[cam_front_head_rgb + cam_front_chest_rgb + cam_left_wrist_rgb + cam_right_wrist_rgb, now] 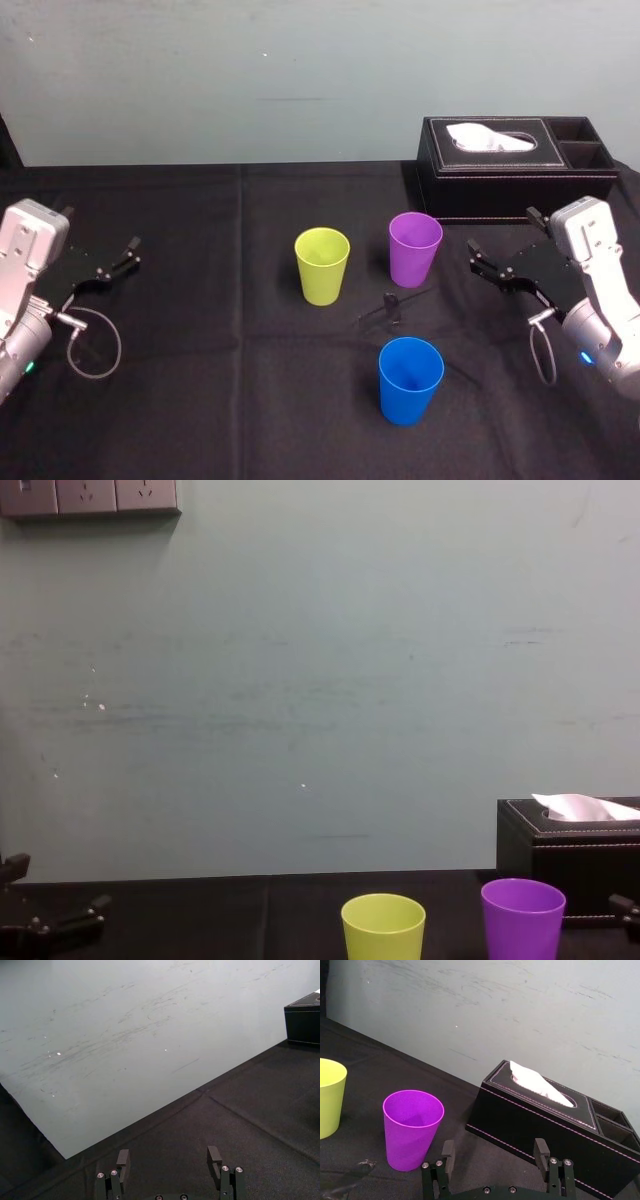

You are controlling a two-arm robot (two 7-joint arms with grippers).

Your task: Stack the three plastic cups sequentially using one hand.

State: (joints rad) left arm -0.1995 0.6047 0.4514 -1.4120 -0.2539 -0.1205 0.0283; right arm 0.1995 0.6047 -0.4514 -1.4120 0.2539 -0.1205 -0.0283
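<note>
No stacking is found done. The yellow-green cup, purple cup and blue cup stand upright and apart on the counter, the blue one nearest the robot. The right gripper is held open and empty beside the purple cup. The left gripper, also open, is parked far left. Both nestings are judged outstanding.

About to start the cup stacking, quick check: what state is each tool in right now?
Left tool: open, holding nothing.
Right tool: open, holding nothing, close to the purple cup but not touching it.
</note>
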